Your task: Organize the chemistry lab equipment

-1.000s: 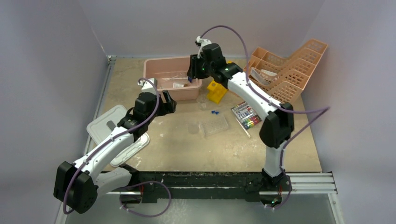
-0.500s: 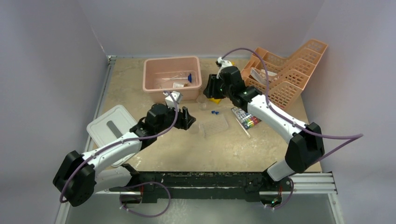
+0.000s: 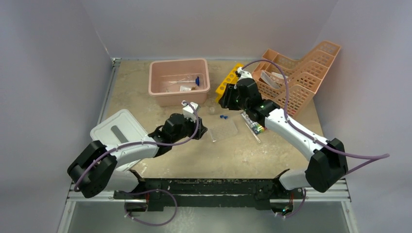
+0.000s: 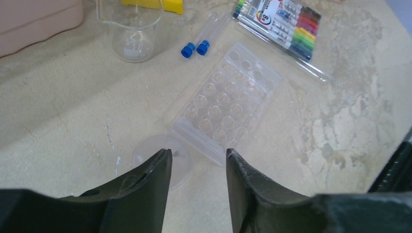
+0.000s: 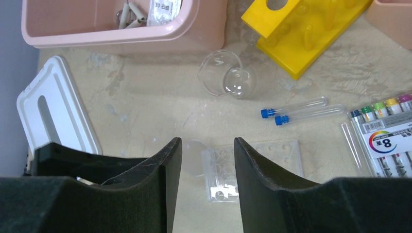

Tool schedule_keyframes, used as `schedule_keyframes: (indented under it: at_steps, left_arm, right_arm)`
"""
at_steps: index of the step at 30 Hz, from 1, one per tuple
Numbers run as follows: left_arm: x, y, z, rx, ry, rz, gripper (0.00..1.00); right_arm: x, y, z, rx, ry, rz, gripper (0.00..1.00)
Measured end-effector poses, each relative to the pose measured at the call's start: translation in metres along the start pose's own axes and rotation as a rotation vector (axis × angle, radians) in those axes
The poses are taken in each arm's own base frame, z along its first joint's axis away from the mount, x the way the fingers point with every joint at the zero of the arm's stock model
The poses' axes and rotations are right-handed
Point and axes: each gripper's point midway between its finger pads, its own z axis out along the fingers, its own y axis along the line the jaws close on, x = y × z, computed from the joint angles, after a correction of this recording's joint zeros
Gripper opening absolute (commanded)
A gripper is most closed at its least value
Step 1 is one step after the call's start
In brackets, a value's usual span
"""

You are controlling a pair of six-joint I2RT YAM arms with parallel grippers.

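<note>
The clear well plate [image 4: 228,104] lies flat on the table [image 3: 214,158], near its middle, with one short edge towards the left arm. A round clear dish [image 4: 182,162] lies flat just beside that edge. Both parts are transparent, so it cannot be told whether they touch or overlap. The left gripper [image 4: 197,155] is low over this spot, its fingers apart and empty, one over the dish and one over the plate's near corner. The step in hand is judged to be a pick of the well plate. To do it well, move the gripper fully onto the plate so the fingers close across its short side. Descend until both fingertips are below the rim, since the plate is thin and slick and a shallow pinch may slip. Keep the dish outside the jaws, or it may be dragged or clamped with the plate. The right gripper [image 5: 208,143] hangs above the same area, also spread and holding nothing. It should stay clear of the left arm's lift path. Beyond the plate's far end, two blue-capped tubes [image 4: 204,36] lie side by side and may roll if the plate is pushed forward. A beaker [image 4: 130,29] stands near them. The marker pack [image 4: 284,22] lies to the plate's right. Farther out are the yellow rack [image 5: 306,34], the pink bin [image 3: 179,99], the orange basket [image 3: 301,73] and the white lid [image 3: 116,131].
</note>
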Motion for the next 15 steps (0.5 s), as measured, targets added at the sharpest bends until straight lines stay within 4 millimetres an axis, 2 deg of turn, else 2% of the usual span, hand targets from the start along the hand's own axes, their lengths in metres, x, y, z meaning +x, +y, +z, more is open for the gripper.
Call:
schedule_keyframes:
  at_steps: [3, 10, 15]
  left_arm:
    - [0.009, 0.005, 0.003, -0.040, 0.004, 0.043, 0.34]
    - [0.022, 0.024, 0.011, -0.127, 0.026, 0.162, 0.33]
    - [0.034, 0.028, 0.015, -0.137, 0.062, 0.250, 0.29]
  right_arm:
    - [-0.003, 0.000, -0.003, 0.002, -0.010, 0.001, 0.45]
    - [0.005, -0.005, -0.008, -0.003, 0.000, -0.010, 0.45]
    - [0.013, -0.005, -0.008, -0.019, 0.020, -0.015, 0.45]
